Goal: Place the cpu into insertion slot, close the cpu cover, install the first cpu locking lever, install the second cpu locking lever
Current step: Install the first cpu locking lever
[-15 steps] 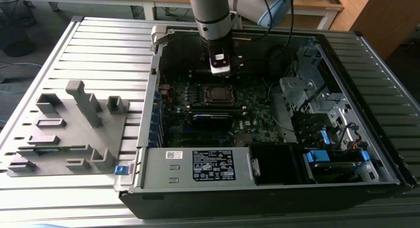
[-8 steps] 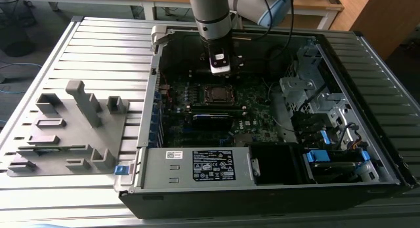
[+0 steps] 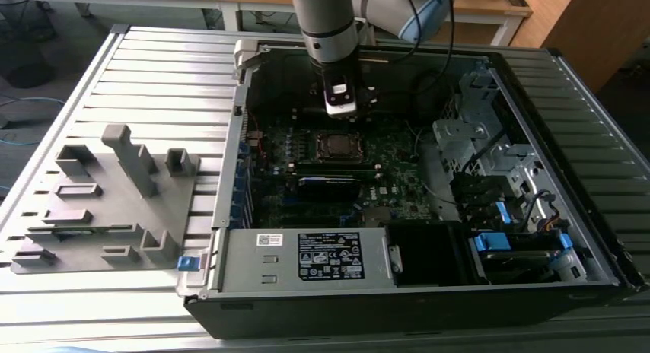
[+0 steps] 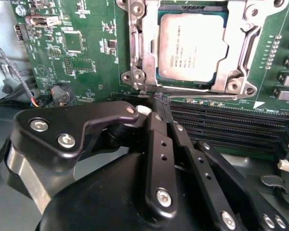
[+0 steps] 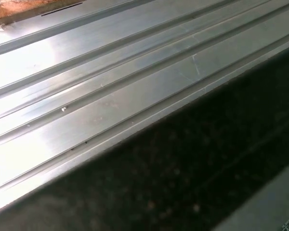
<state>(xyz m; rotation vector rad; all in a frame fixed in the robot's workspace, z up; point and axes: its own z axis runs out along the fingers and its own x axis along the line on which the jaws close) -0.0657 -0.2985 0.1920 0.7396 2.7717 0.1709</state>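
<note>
You will note your pincer [image 4: 159, 102] clenched, fingers together, its tips touching the thin locking lever [image 4: 231, 96], with the cpu [image 4: 192, 45] seated just beyond them in its socket under the lowered cpu cover [image 4: 135, 43].

In the exterior view an open computer case [image 3: 406, 311] lies on a slatted table [image 3: 163, 71] at the centre and right of the frame, and a holder tray [image 3: 102, 208] lies on the table at the left, just beside the case. Inside the case the motherboard [image 3: 401, 189] lies flat in the middle, with a power supply box [image 3: 304, 258] at lower centre and drive cages [image 3: 477, 140] at right. The cpu [image 3: 334, 145] sits in the upper middle of the board, the cpu cover [image 4: 135, 43] lies around it, and the gripper [image 3: 342, 117] hangs near it, toward the frame's upper edge.
</note>
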